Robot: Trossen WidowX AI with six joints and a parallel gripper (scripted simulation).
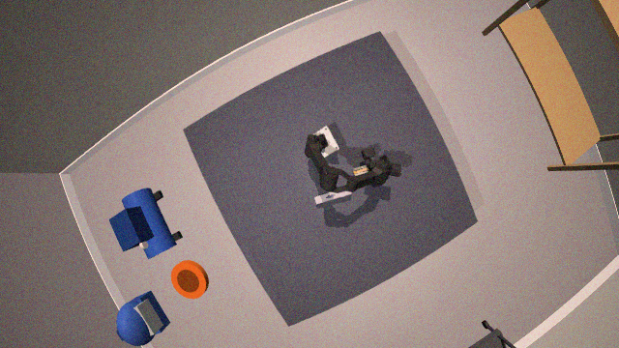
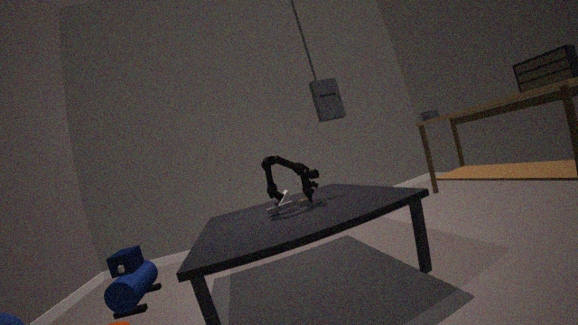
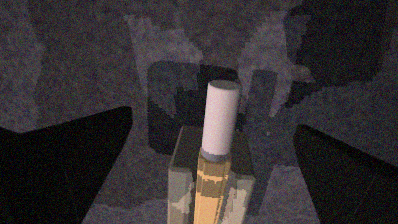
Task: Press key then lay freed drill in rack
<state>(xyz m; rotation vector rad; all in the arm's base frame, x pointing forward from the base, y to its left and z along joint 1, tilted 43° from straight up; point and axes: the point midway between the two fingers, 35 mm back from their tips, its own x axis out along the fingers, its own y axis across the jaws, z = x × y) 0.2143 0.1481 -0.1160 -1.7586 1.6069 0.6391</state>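
Observation:
My gripper (image 2: pixel 311 199) (image 3: pixel 213 124) is open wide, its dark fingers standing apart on either side of the drill. The drill (image 1: pixel 360 170) (image 3: pixel 220 117), with a white cylindrical end and a tan-orange length, lies between the pale walls of a notched block (image 3: pixel 179 195), which looks like the rack. Its far lower part is cut off by the bottom of the wrist view. A narrow pale fixture (image 1: pixel 319 200) (image 2: pixel 284 198) stands near the arm, tilted in the exterior view. The key cannot be made out, nor whether it is down.
A white plate (image 1: pixel 332 141) is by the arm's base on the dark table (image 1: pixel 271 169) (image 2: pixel 253 235). The bent arm passes above the fixture's side of the table. A blue compressor-like tank (image 1: pixel 155 227) and an orange ring (image 1: pixel 201 286) are on the floor beyond the table.

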